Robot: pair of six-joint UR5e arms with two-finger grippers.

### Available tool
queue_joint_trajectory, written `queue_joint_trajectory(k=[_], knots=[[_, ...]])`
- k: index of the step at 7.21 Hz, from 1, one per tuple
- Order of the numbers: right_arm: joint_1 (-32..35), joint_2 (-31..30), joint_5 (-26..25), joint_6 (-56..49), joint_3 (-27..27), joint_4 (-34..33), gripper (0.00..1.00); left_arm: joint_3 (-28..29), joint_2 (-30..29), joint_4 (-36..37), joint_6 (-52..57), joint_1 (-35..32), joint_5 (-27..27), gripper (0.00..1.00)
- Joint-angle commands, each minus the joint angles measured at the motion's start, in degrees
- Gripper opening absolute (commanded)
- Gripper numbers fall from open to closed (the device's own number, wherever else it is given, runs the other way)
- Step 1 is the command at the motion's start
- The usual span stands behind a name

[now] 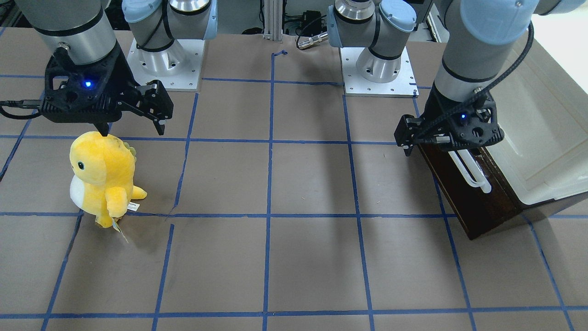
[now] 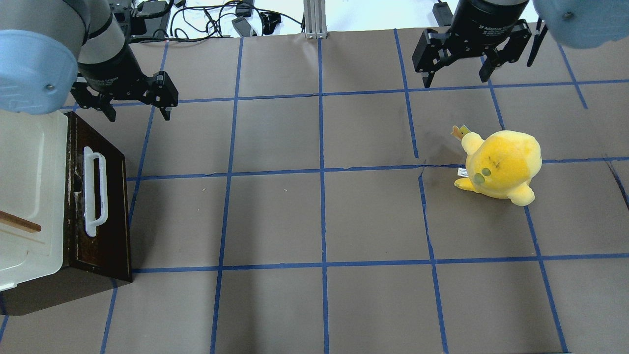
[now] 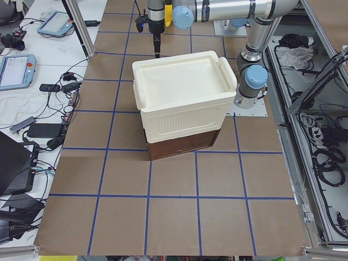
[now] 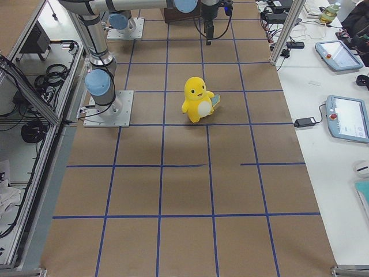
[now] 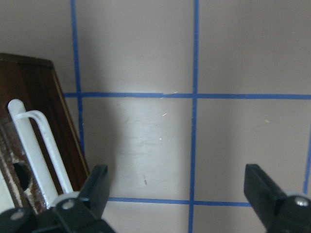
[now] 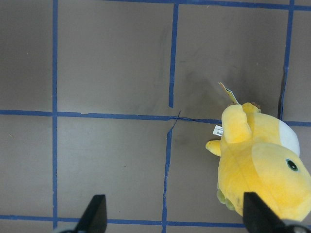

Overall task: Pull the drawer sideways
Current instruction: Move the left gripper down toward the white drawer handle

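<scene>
The drawer (image 2: 110,216) shows its dark brown front panel and long white bar handle (image 2: 93,191) under the cream-white cabinet (image 2: 29,167), at the table's left side. It also shows in the front-facing view (image 1: 477,207) and in the left wrist view (image 5: 34,111). My left gripper (image 2: 139,114) is open and empty. It hovers over the handle's far end, with one finger (image 5: 95,187) right beside the handle (image 5: 41,141). My right gripper (image 2: 455,78) is open and empty, above the table behind a yellow plush toy (image 2: 501,164).
The yellow plush (image 1: 103,177) stands on the right half of the brown, blue-taped table and shows in the right wrist view (image 6: 262,165). A thin wooden stick (image 2: 19,222) lies on the cabinet top. The arm bases (image 1: 165,59) stand at the robot's edge.
</scene>
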Motion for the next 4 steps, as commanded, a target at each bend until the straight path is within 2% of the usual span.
queue_joint_trajectory(k=[1, 2, 3, 4], knots=[[0.00, 0.00, -0.04, 0.00, 0.00, 0.00, 1.00, -0.79, -5.31, 1.57, -6.25, -2.09, 9.18, 1.00], [0.00, 0.00, 0.05, -0.09, 0.00, 0.00, 1.00, -0.97, -7.51, 1.48, -10.63, -2.63, 10.36, 1.00], [0.00, 0.00, -0.04, 0.00, 0.00, 0.00, 1.00, -1.14, -9.96, 1.31, -12.33, -3.07, 14.72, 1.00], [0.00, 0.00, 0.05, 0.00, 0.00, 0.00, 1.00, -1.93, -12.08, 0.87, -13.22, -3.16, 21.29, 1.00]])
